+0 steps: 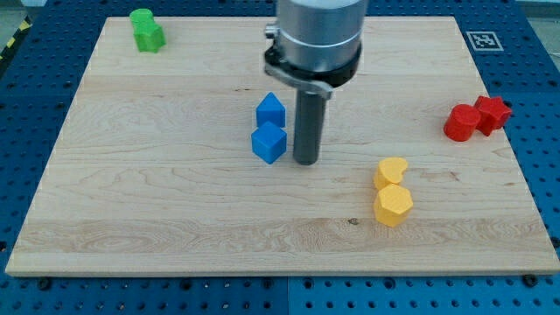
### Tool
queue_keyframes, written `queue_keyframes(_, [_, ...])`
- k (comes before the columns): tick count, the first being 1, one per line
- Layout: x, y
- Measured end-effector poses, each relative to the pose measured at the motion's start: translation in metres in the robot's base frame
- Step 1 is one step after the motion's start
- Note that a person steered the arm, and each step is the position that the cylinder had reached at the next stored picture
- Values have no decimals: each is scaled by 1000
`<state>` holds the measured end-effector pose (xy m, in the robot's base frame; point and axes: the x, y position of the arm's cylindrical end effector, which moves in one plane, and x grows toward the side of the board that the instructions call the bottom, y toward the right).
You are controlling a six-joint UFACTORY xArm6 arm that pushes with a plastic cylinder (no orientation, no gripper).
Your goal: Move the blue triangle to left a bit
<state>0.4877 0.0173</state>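
Two blue blocks sit near the board's middle. The upper one (270, 111) has a pointed top, like a triangle. The lower one (269, 143) looks like a cube and touches or nearly touches the upper one. My tip (305, 162) rests on the board just to the right of the lower blue block, with a small gap between them. It is below and to the right of the pointed blue block. The rod rises from the tip to the arm's grey body at the view's top.
A green block (146, 30) lies at the top left corner. Two red blocks (461, 122) (493, 114) sit together at the right edge. A yellow heart-like block (391, 171) and a yellow hexagon (393, 206) sit at the lower right. The wooden board (175, 219) lies on a blue table.
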Motion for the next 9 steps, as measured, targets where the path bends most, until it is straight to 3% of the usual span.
queue_keyframes(1, [6,-37])
queue_keyframes(2, [-20,-46])
queue_keyframes(3, [-16,-40])
queue_keyframes(4, [0,-4])
queue_keyframes(5, [-11,35])
queue_keyframes(6, [-49,51])
queue_keyframes(7, [-84,29])
queue_keyframes(9, [-98,-21])
